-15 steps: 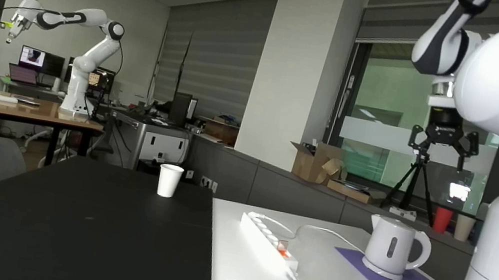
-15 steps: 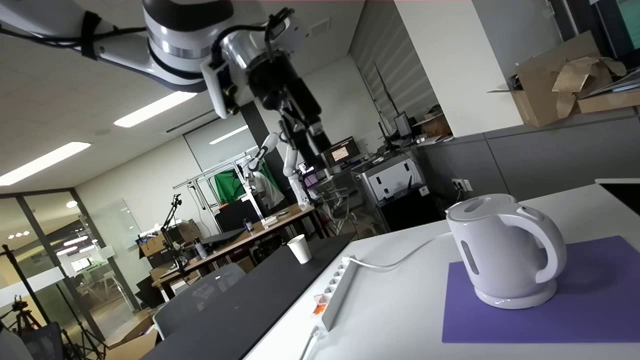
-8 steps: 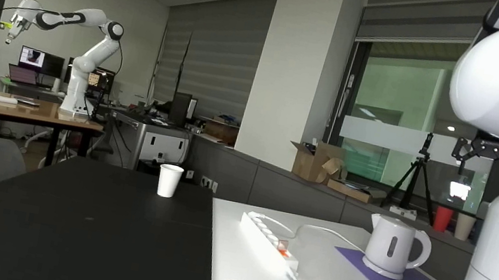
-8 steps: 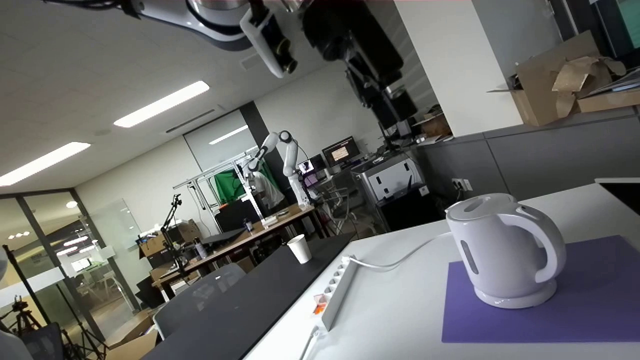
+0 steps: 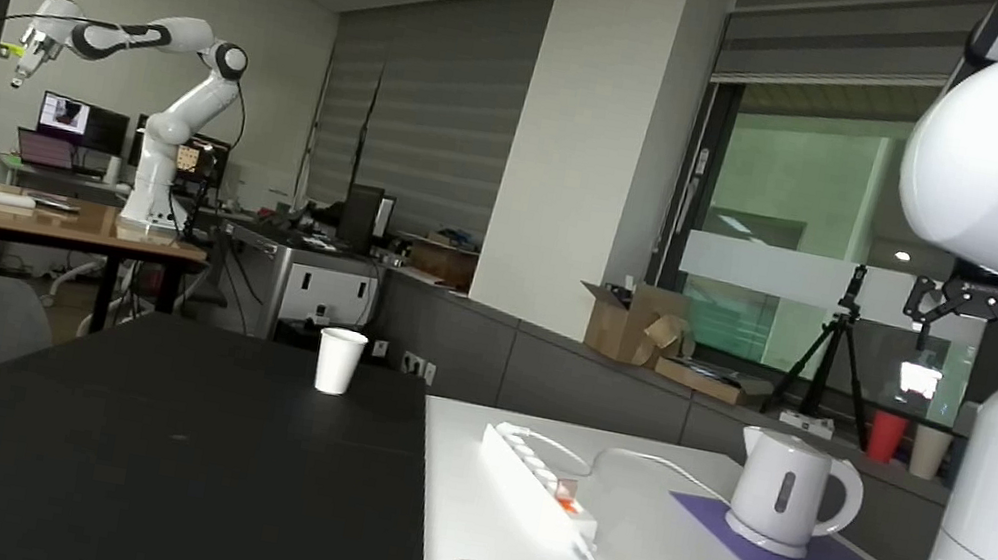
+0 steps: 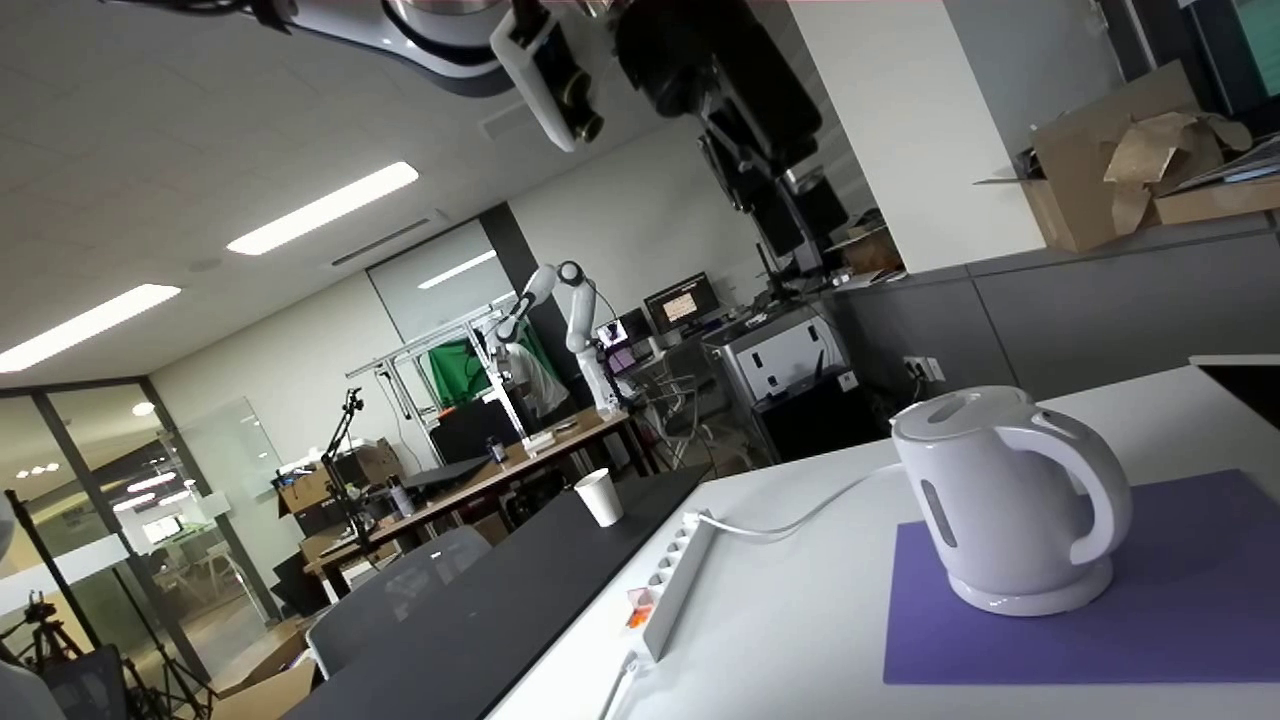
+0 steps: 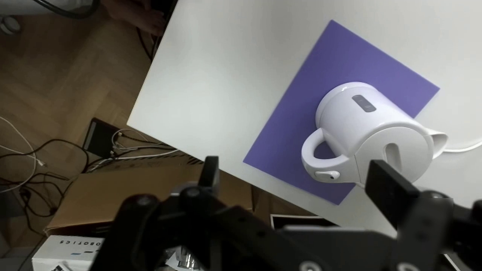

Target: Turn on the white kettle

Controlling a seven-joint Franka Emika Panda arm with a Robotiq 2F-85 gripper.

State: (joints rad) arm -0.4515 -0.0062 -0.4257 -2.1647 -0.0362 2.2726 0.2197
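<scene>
The white kettle (image 5: 763, 487) stands upright on a purple mat, and it also shows in an exterior view (image 6: 1000, 510). In the wrist view the kettle (image 7: 348, 120) is seen from above, with its loop handle toward the lower left and its spout to the right. A small white switch (image 7: 327, 175) with a dark dot sits on top of the handle. My gripper (image 7: 295, 169) is open and empty, with its fingers wide apart. It is well above the table in both exterior views (image 5: 973, 339). In the wrist view the right finger covers a small part of the kettle's lid.
The purple mat (image 6: 960, 650) lies on the white table (image 6: 790, 620). A white power strip (image 6: 675, 590) with an orange switch lies there, with cables. A white paper cup (image 5: 338, 362) stands on the black table (image 5: 124, 461). A cardboard box (image 7: 131, 192) is below the table edge.
Over the last second my gripper has moved to the right in both exterior views, and it has barely moved in the last half second. The kettle has not moved.
</scene>
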